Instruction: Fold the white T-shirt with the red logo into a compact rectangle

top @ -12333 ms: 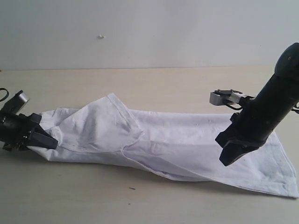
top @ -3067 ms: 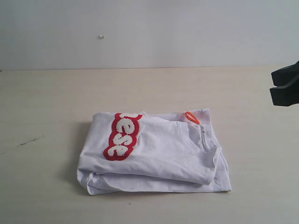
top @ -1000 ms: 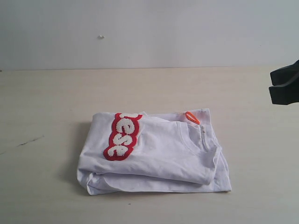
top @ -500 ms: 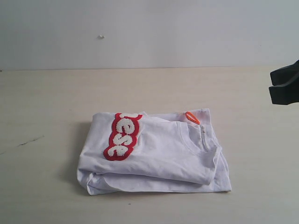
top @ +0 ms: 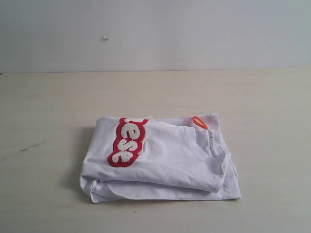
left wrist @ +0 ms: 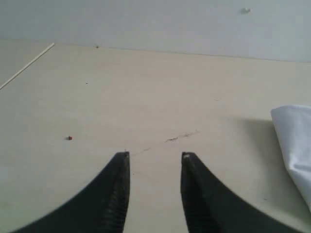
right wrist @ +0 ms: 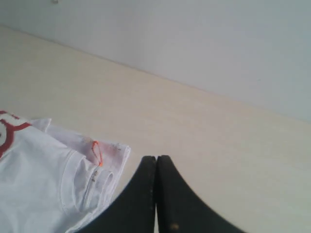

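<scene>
The white T-shirt [top: 165, 160] lies folded into a thick rectangle in the middle of the table, with the red logo [top: 127, 141] on top near its left side and an orange neck tag [top: 199, 122] at the back right. Neither arm shows in the exterior view. My left gripper [left wrist: 155, 155] stands open over bare table, with a corner of the T-shirt [left wrist: 294, 138] off to one side. My right gripper [right wrist: 156, 158] is shut on nothing, apart from the T-shirt [right wrist: 43, 189], high above the table.
The light wooden table [top: 53, 97] meets a pale wall [top: 155, 29] at the back. A thin dark scratch [top: 29, 147] marks the tabletop left of the shirt, and a small red speck [left wrist: 70, 138] lies on the table in the left wrist view.
The right gripper, seen at the right edge of the exterior view half a second ago, has moved out of that view. The folded shirt has not moved.
</scene>
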